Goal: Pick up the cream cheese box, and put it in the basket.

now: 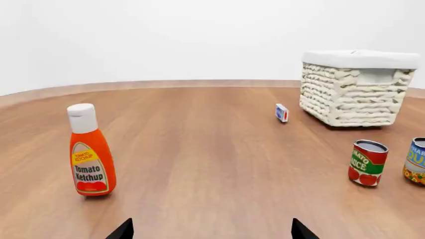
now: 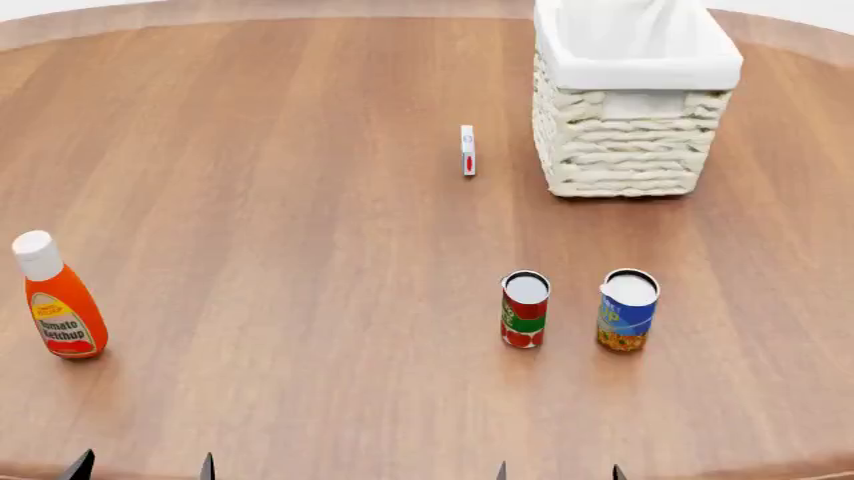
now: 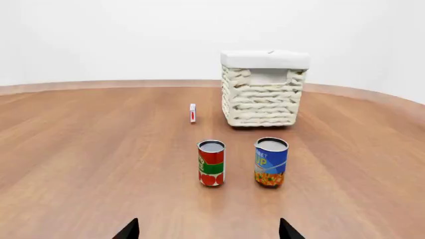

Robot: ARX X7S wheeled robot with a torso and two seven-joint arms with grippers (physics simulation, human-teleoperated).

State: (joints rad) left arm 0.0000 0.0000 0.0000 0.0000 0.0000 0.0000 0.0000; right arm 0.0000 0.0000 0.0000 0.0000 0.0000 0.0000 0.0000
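The cream cheese box [image 2: 467, 150] stands on its edge on the wooden table, thin and white with a red mark, just left of the basket [image 2: 627, 140]. The box also shows in the left wrist view [image 1: 282, 113] and the right wrist view [image 3: 192, 113]. The basket [image 1: 355, 89] [image 3: 262, 92] is cream wicker with a white liner over its rim. My left gripper [image 2: 143, 468] [image 1: 211, 231] and right gripper [image 2: 558, 472] [image 3: 208, 230] are open at the table's near edge, far from the box, holding nothing.
A tomato ketchup bottle [image 2: 56, 300] [image 1: 91, 152] stands at the near left. A red-green can [image 2: 525, 310] [image 3: 212, 163] [image 1: 367, 163] and a blue-yellow can [image 2: 627, 310] [image 3: 271, 162] [image 1: 416, 162] stand between my right gripper and the basket.
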